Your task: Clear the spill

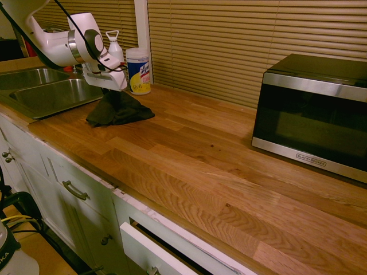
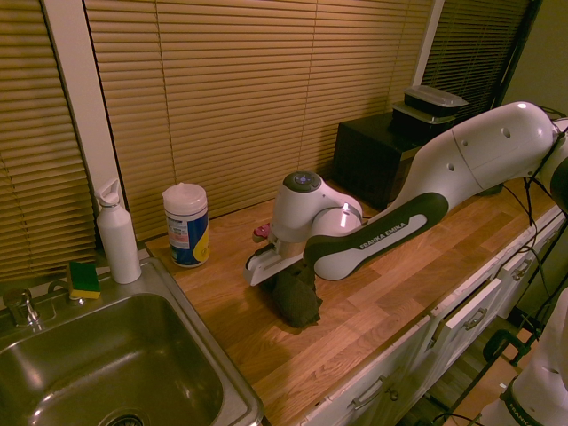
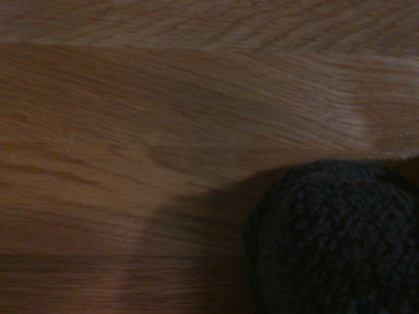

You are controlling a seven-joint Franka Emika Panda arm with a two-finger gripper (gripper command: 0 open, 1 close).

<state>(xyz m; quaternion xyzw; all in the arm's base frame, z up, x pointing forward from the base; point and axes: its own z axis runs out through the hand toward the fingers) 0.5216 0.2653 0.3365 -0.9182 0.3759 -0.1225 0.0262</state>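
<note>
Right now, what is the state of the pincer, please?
Pincer: closed on the dark cloth, which rests on the wooden counter.

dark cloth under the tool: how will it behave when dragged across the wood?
The dark cloth is probably floppy: it drapes in a crumpled heap on the wooden counter. Its nubby texture in the wrist view suggests it drags rather than slips. It likely weighs little and may bunch up or trail behind the tool.

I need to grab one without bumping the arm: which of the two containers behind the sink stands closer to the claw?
The wipes canister, the wide tub with the blue and yellow label. The slim white bottle stands farther off, at the sink's corner.
</note>
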